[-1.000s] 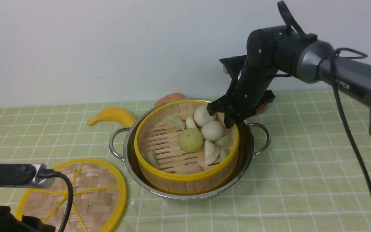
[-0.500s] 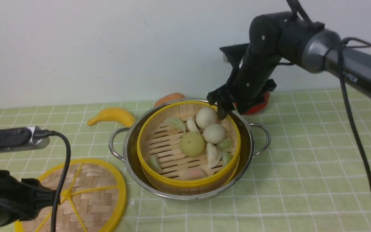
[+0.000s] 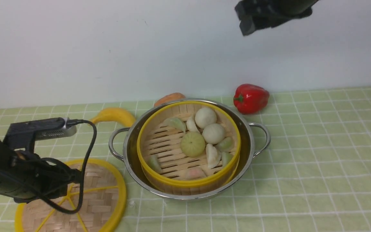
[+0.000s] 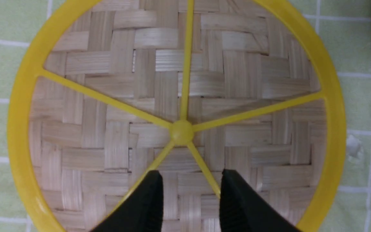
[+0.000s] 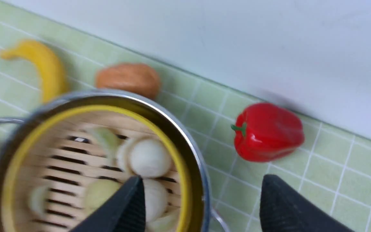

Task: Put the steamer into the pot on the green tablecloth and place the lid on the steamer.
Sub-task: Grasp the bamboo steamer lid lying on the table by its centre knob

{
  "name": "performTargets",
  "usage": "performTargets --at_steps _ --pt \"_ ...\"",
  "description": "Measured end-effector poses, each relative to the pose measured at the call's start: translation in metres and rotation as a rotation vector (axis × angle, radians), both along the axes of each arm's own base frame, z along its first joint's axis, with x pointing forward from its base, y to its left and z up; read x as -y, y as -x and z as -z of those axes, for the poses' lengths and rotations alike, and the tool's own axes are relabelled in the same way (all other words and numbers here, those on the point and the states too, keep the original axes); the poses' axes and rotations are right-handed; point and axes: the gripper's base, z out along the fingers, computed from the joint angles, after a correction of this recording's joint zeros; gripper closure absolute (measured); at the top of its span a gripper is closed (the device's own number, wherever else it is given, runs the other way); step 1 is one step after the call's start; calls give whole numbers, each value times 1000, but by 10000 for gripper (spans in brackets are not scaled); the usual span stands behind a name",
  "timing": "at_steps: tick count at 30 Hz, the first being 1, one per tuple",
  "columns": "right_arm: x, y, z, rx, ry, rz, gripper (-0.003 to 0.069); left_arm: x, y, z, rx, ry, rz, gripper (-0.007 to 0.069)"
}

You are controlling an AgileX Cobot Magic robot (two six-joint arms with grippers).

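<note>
The steamer [image 3: 188, 185] sits inside the pot [image 3: 252, 141], its yellow rim level and just within the steel rim, with a narrow ring of pot wall showing all round. White and green buns [image 3: 205, 117] lie on its slatted floor, mostly toward the far right side. The pot stands on the tablecloth [image 3: 317, 161] near the middle of the front view. The steamer is uncovered: the lid [image 3: 105, 193] lies flat on the cloth to the left of the pot and nearer the robot, its edge close to the pot but apart from it. The left gripper [image 4: 192, 175] hangs over the lid, fingers [image 4: 140, 206] spread near the hub, with bare weave showing between the tips and nothing pinched; whether they touch the lid I cannot tell. The right gripper [image 5: 202, 179] is high above the scene, cropped by the top edge of the front view, its fingers wide apart and empty. Behind the pot a banana [image 3: 114, 115] lies to the left, an orange vegetable [image 3: 169, 97] peeks over the far rim, and a red pepper [image 3: 251, 98] rests to the right by the wall.
</note>
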Motion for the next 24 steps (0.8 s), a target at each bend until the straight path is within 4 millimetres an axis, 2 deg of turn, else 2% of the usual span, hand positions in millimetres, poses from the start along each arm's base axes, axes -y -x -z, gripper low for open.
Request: performTargets --at_steps 1,2,6,8,9,12,13,15,16,17,20,24 --pt "9 22 -21 36 -31 -8 192 0 -7 6 -17 0 0 382" --pt "16 40 -35 60 -47 -16 192 0 -12 10 -30 0 0 382" --pt "39 92 -64 132 -73 -31 192 -1 -20 20 -63 -4 3 382" --pt "56 128 -78 176 -93 -34 192 -2 -22 27 -87 -16 12 382" --pt "60 137 -81 187 -98 -34 192 -2 -23 29 -93 -22 17 382" --pt "81 183 -90 240 -123 -34 192 -3 -26 36 -100 -36 27 382" --pt "81 182 -88 236 -121 -34 192 -3 -26 37 -101 -37 28 382" --pt "99 221 -93 289 -148 -35 192 -3 -27 40 -108 -39 30 389" --pt "98 221 -91 284 -146 -35 192 -3 -27 40 -108 -39 30 389" --pt "106 237 -90 301 -157 -32 192 -3 -28 41 -104 -39 29 404" --pt "119 266 -85 324 -187 -20 192 -3 -30 41 -85 -40 29 444" --pt "129 285 -75 323 -209 -1 192 -3 -30 42 -84 -40 29 495"
